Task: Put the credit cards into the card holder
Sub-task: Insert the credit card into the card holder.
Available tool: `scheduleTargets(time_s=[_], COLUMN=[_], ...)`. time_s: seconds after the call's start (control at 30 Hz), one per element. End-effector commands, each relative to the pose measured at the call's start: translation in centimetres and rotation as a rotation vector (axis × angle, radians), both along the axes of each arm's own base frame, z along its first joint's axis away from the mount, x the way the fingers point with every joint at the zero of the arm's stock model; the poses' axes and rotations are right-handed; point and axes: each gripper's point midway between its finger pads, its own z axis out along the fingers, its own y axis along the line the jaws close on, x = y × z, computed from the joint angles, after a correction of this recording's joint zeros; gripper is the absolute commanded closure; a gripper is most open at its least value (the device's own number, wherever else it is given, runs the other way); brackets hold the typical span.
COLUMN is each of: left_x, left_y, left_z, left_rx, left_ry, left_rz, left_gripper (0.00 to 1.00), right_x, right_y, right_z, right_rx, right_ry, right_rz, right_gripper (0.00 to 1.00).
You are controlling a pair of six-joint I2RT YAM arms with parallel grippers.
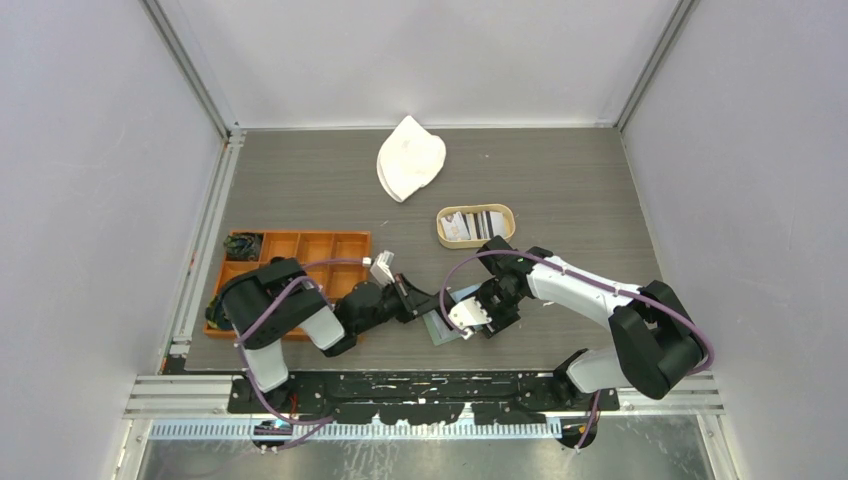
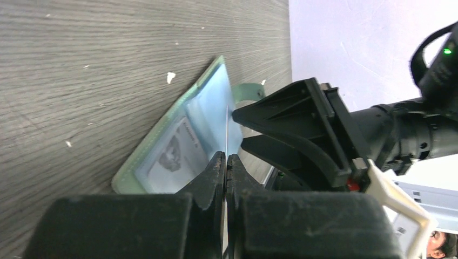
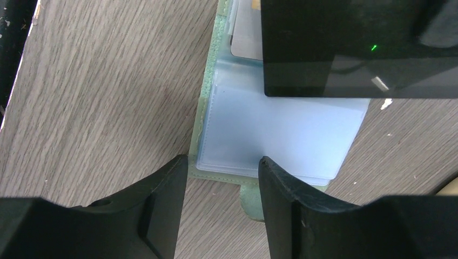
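Observation:
The sage-green card holder [image 1: 443, 322] lies open on the table, clear pockets up [image 3: 281, 129]. One pocket holds a pale printed card [image 2: 175, 156]. My left gripper [image 2: 226, 157] is shut on a black credit card [image 3: 351, 48]. In the left wrist view the card shows edge-on as a thin line [image 2: 226, 127], and its far edge is over the holder's clear pocket. My right gripper [image 3: 222, 163] is open, its fingertips astride the holder's near edge beside the snap tab [image 3: 253, 200]. More credit cards lie in the oval tan tray [image 1: 476, 224].
An orange compartmented tray [image 1: 300, 258] sits at the left, partly under my left arm. A white cloth cap [image 1: 410, 158] lies at the back of the table. The two grippers almost meet over the holder near the table's front edge.

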Motion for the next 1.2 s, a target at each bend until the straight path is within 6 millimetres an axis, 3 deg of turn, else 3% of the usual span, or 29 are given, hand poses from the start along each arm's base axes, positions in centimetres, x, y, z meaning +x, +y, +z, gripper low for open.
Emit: scheduleTargets(time_s=[0.0,0.37,1.17], left_x=[0.7,0.1,0.6], left_y=[-0.4,-1.5,-1.3], left_z=[2.6,1.5,-0.5], left_rx=[0.014,0.061,0.132], left_ry=[-0.069,-0.008,0.022], left_rz=[0.009,-0.039,0.055], left_gripper=[1.00,1.00,1.00], right_x=[0.3,0.3,0.2], right_y=[0.6,0.6,0.8], right_z=[0.3,0.5,0.5], right_rx=[0.017,0.023,0.031], right_ry=[-0.012,-0.009,-0.007], right_rz=[-0.003,-0.004,-0.007], right_gripper=[0.44,0.44,0.44])
